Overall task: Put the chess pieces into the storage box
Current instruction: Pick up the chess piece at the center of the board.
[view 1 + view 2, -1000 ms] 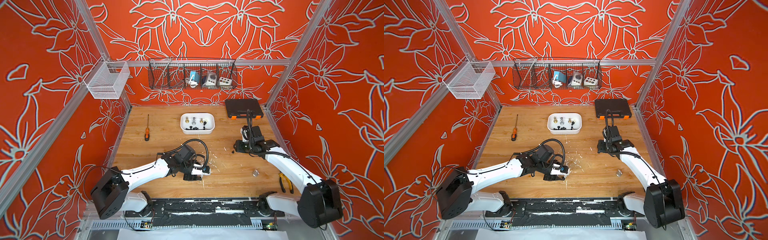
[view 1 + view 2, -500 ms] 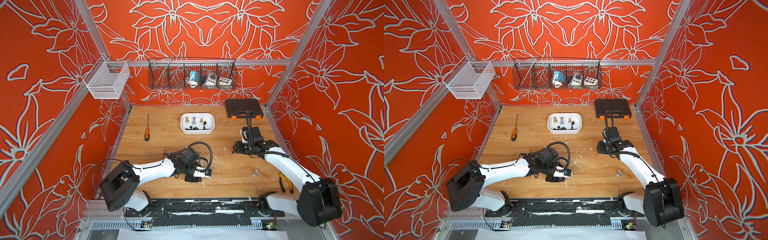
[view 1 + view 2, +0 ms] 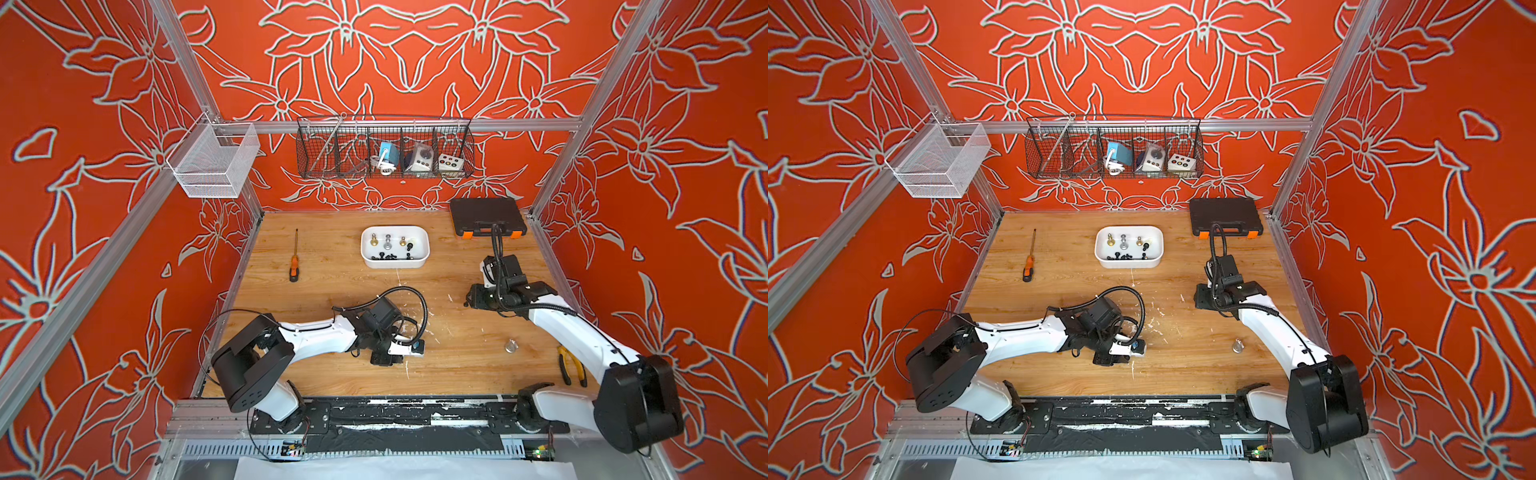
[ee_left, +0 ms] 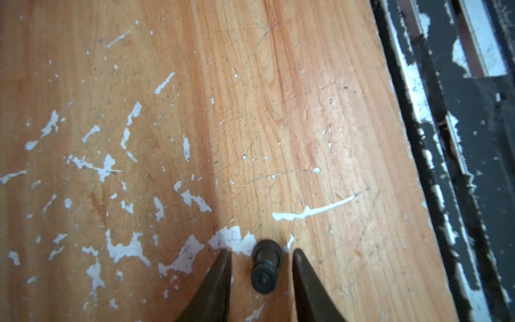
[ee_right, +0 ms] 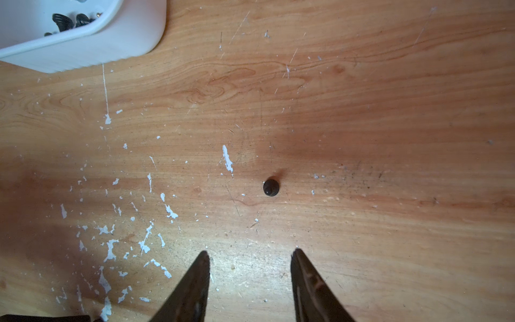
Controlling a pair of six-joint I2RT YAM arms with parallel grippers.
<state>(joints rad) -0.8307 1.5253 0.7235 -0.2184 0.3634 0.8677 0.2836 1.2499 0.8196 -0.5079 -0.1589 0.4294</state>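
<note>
**Bimanual cell, seen from above and from both wrists.** The worn wooden desk (image 3: 324, 299), flecked with white chips, carries the shallow white rounded-corner plastic storage box (image 3: 395, 264) at centre, toward the far edge. Inside the box stand 2 brass-gold chess pieces (image 3: 374, 240) with 1 silver metallic piece (image 3: 387, 241) between them. A row of tiny black pieces (image 3: 388, 257) lies along the near wall.

**Left arm.** The left pincer (image 4: 262, 255) sits low over the near part of the desk, close to the front edge. Its 2 dark fingers (image 4: 220, 278) are parted and straddle a small black pawn-shaped chess piece (image 4: 264, 269) resting on the wood. Bare desk shows on each side of the piece, so the pincer is released and grips nothing.

**Right arm.** The right pincer (image 5: 250, 253) hovers over the right half of the desk, likewise released, with nothing between its fingers. Ahead of its tips and apart from them, another small black chess piece (image 5: 271, 187) rests on the desk, seen end-on. A corner of the storage box shows beyond it.

**Other items.** In both top views, 1 silver metallic chess piece (image 3: 511, 345) rests on the desk beside the right forearm, well apart from the box. An orange-handled screwdriver (image 3: 294, 266) lies at left. Yellow-handled pliers (image 3: 571, 365) lie at near right. A black case with orange latches (image 3: 486, 216) sits at far right.
</note>
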